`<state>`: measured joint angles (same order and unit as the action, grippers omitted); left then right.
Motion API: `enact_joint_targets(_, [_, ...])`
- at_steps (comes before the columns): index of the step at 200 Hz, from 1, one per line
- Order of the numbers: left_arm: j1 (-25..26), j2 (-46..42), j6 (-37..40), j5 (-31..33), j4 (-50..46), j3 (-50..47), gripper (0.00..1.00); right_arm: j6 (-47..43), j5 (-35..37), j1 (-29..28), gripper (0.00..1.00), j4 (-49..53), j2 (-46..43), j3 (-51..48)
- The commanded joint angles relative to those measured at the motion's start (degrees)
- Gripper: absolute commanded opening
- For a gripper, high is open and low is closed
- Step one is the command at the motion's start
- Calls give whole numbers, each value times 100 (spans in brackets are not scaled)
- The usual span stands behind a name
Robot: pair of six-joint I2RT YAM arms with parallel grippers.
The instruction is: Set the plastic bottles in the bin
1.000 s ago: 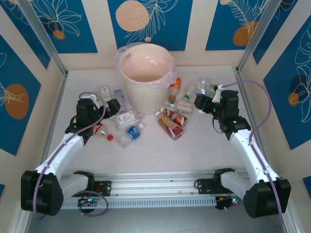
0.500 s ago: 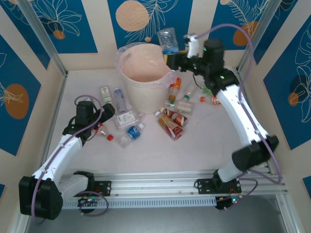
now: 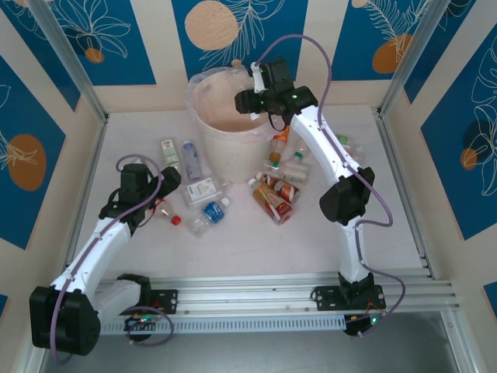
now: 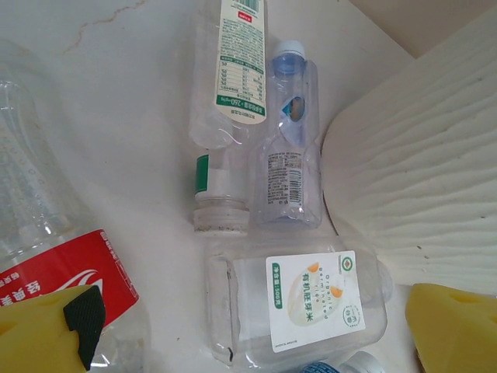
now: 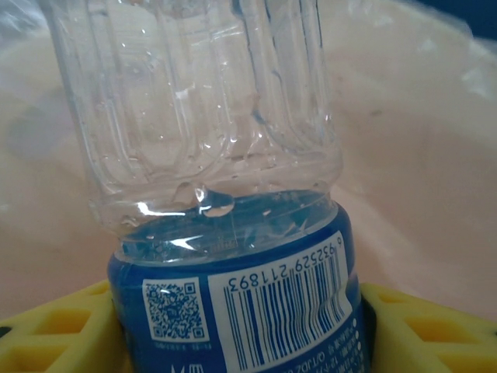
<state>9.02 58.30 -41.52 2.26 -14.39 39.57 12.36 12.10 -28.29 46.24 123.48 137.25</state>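
Over the bin [image 3: 225, 148], our right hand [image 3: 247, 101] pinches a clear bottle w/ blue label [image 5: 233, 311] betw. its yellow pads [image 5: 423, 330]. Left of the bin our left hand [image 3: 171, 177] hangs spread wide above bottles [image 4: 307, 299] lying on the surface [image 3: 256, 241], a red-label bottle [image 4: 70, 272] just by its pad; we see other bottles [image 3: 273, 198] on the bin's right

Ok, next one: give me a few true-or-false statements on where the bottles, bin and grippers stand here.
1. The right gripper holds a blue-labelled bottle above the bin. True.
2. The left gripper is shut on a red-labelled bottle. False: it is open and holds nothing.
3. The bin lies on its side. False: it stands upright.
4. Loose bottles lie on the table on both sides of the bin. True.
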Motion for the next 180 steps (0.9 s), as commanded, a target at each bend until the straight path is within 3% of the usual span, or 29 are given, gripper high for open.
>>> enact_joint_targets(1, [-60,-12,43,176,-17,-55,100,13,876,-86,60,775,-26,289])
enact_joint_targets(47, [-99,7,65,292,-71,-64,100,-5,1650,-80,61,1318,-48,276])
enact_joint_targets(77, [-105,28,56,310,-52,-81,100,-42,1691,-45,63,1384,-42,285])
enact_joint_targets(131, [-142,49,56,615,-425,-36,100,147,1931,-97,84,1273,57,558])
enact_joint_targets(180, [-276,353,-81,1246,-1366,293,100,-66,1975,-207,92,538,-641,188])
